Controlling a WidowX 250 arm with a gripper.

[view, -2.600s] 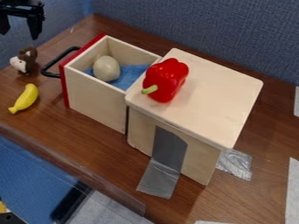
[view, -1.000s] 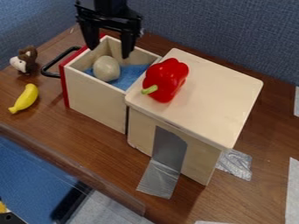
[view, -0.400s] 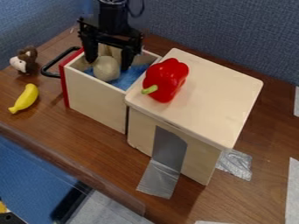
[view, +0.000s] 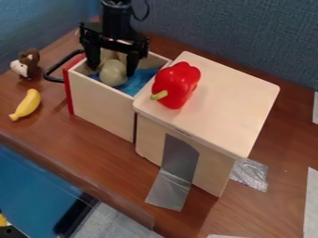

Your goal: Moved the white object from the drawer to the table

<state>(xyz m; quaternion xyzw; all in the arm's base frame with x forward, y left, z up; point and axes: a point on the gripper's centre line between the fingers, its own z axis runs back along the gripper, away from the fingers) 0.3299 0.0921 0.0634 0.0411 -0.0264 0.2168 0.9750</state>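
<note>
With twelve o'clock at the top edge of the camera view, the end effector (view: pixel 112 71) hung down into the pulled-out drawer (view: pixel 102 104), its two fingers spread apart, one on either side of the white object (view: pixel 113 76). The object sat in the drawer near blue cloth (view: pixel 140 80), directly at six o'clock from the end effector's palm and between the fingertips. Its slightly longer axis ran roughly from twelve to six, while the fingers faced each other along a line from nine to just past three, so they stood across its narrower width. That was the relation the grasp turned on, and it looked well set for closing. Whether either pad already touched the object was hard to tell from this slant.

The step in hand was judged to be the grasp, with the lift and the placing on the tabletop (view: pixel 74 139) still to do. The lift would need to go straight up, past the drawer walls, before any swing outward. The rounded shape could slip if pinched too high. The wooden box (view: pixel 223 100) stood at about four o'clock, the red pepper (view: pixel 177 86) on its top, so a path toward seven seemed safer.
</note>
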